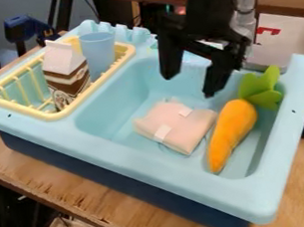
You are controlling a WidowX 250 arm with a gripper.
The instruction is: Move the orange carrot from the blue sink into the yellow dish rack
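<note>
The gripper (191,84) hangs over the back part of the light blue sink (119,122), its two fingers spread wide and nothing between them. Below it, on the sink's floor, lies a pale pink folded cloth-like packet (172,125) with small white patches. To the right of that packet, an orange carrot (232,128) with green leaves (262,90) lies slanted, its tip toward the front. The gripper is above both and touches neither.
At the left, a yellow drying rack (62,113) holds a brown and white carton (66,73) and a blue cup (99,54). The sink unit stands on a wooden table (87,180). A blue clamp (25,27) is behind the rack.
</note>
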